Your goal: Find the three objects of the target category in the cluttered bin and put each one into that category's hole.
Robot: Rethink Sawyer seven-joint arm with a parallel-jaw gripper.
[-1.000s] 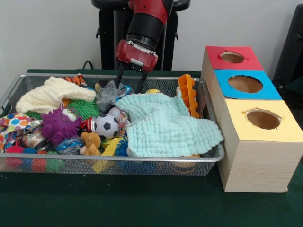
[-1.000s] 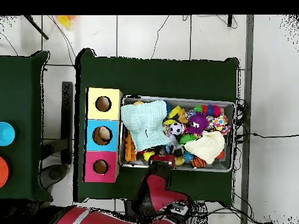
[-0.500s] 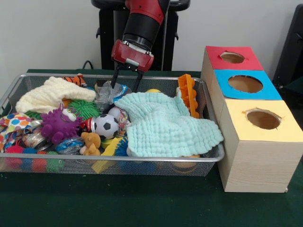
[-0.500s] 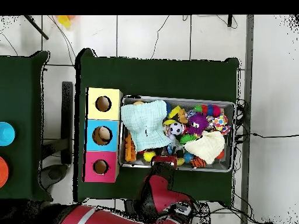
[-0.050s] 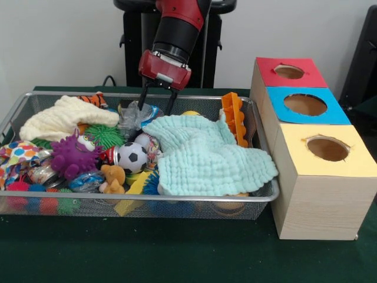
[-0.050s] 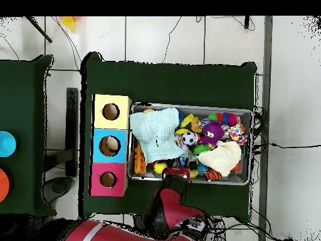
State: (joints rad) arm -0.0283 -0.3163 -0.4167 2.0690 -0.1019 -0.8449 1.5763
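Note:
My gripper (image 5: pixel 156 108) hangs open over the back of the wire mesh bin (image 5: pixel 177 203), its two black fingers spread above a crinkly clear wrapper (image 5: pixel 132 116). Nothing is between the fingers. A pale green cloth (image 5: pixel 203 154) covers the bin's right half. Left of it lie a soccer ball (image 5: pixel 132 157), a purple spiky toy (image 5: pixel 73 157), a small brown teddy (image 5: pixel 112 178), a green spiky ball (image 5: pixel 105 135) and a cream cloth (image 5: pixel 65 117). An orange plastic toy (image 5: pixel 234 118) leans at the back right. In the overhead view the gripper (image 6: pixel 177 176) sits at the bin's lower edge.
A wooden box stands right of the bin with a red hole (image 5: pixel 288 72), a blue hole (image 5: pixel 305 104) and a yellow hole (image 5: pixel 327 148). More small toys, a dotted cloth (image 5: pixel 20 154) and a tiger-striped toy (image 5: pixel 94 100) crowd the bin's left end. Dark green cloth covers the table (image 5: pixel 177 253).
Between one second and half a second ago the gripper shifted slightly left and up along the bin's back. Since then nothing has visibly moved.

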